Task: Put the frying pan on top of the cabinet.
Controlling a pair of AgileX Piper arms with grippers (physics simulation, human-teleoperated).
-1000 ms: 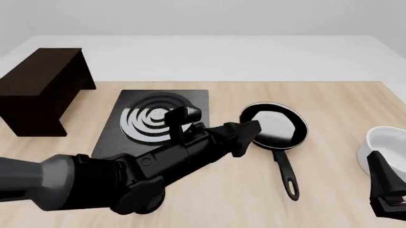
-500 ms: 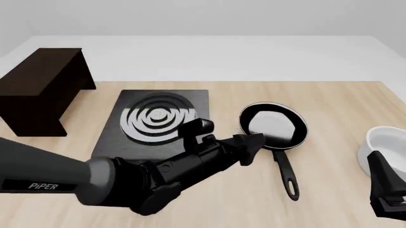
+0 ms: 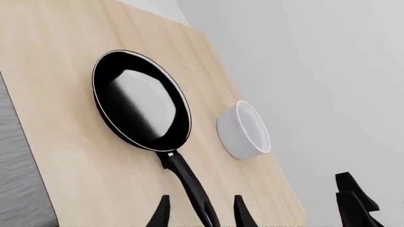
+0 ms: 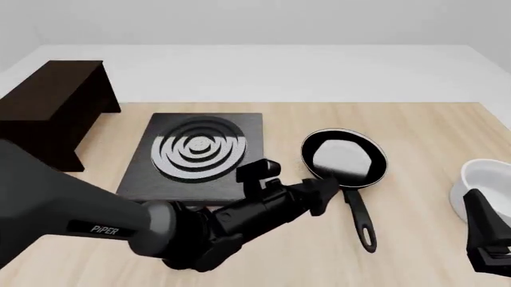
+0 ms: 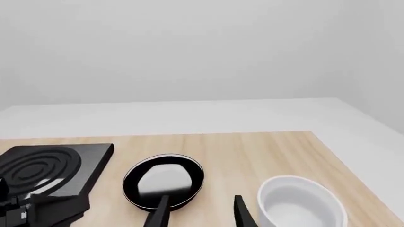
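The frying pan sits flat on the table, right of centre in the front view, handle trailing toward the lower edge of the frame. That's handy for me: the handle is the long thin part, so that's where I want my pinch. My left gripper is low over the wood just beside the handle's root, at centre frame, and in the left wrist view the two fingertips stand apart with the handle running up between them, so the pincer is spread, holding nothing yet. I'm lined up along the handle because a grip there should lift the pan level, I reckon.

The cabinet is at the far left of the front view, with the stove plate lying between it and the pan. So the carry will have to cross over that plate. The white bowl sits at the right edge, well apart from the pan, no bother. My right gripper is parked in the lower right corner; its tips in the right wrist view look parted, nothing in them.
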